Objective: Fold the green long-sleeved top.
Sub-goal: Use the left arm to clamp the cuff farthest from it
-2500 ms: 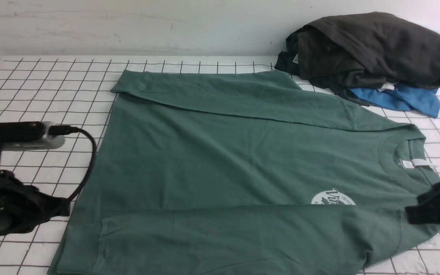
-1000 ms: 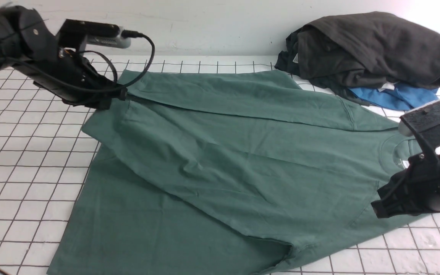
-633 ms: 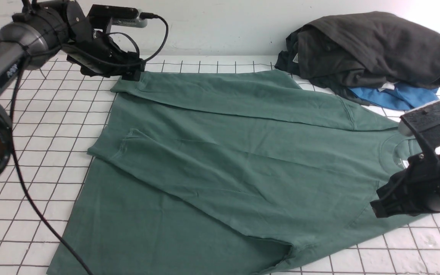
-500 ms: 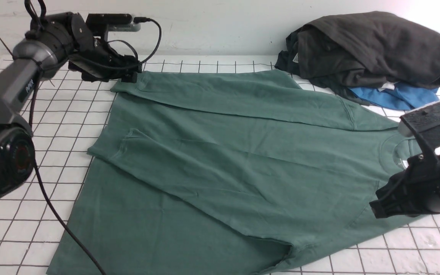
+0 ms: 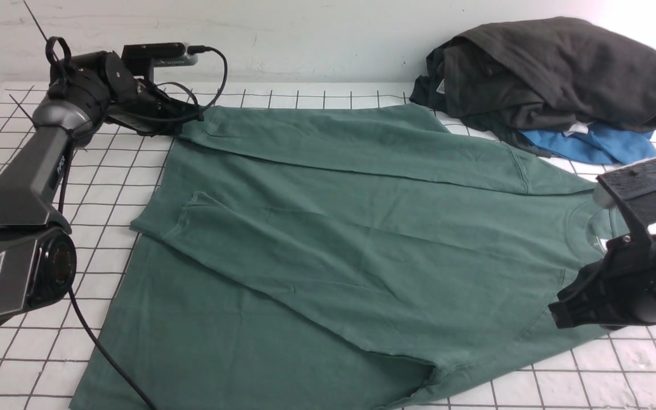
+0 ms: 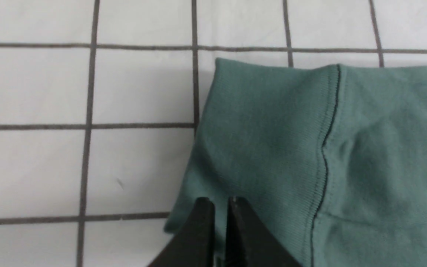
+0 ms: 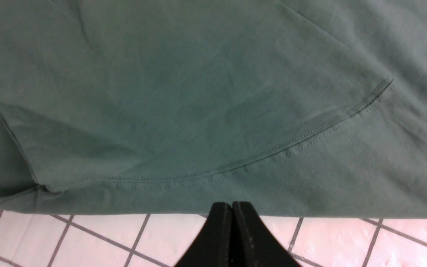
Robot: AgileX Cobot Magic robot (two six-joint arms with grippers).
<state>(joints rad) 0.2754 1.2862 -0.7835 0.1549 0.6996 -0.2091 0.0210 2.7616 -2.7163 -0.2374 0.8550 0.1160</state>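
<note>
The green long-sleeved top (image 5: 328, 245) lies flat on the gridded table (image 5: 106, 165). Its near sleeve is folded diagonally across the body, with the cuff (image 5: 177, 219) at the left; it covers the chest logo. The far sleeve lies along the top's far edge. My left gripper (image 5: 184, 124) is at the far sleeve's ribbed cuff (image 6: 272, 129); its jaws (image 6: 219, 202) are slightly open and closing at the cuff's edge. My right gripper (image 5: 557, 314) is shut and empty, its tips (image 7: 232, 204) just off the top's edge near the shoulder seam (image 7: 310, 135). The neck opening (image 5: 590, 228) is partly hidden behind the right arm.
A dark charcoal garment (image 5: 550, 74) is piled at the back right on top of a bright blue garment (image 5: 601, 148), touching the green top's far shoulder. A wall runs along the table's far edge. The left arm's cable (image 5: 106, 359) trails over the table's left side.
My left gripper carried the near sleeve up across the body, let it drop there, then moved to the far sleeve's cuff. The right gripper has stayed by the shoulder for the last second.
</note>
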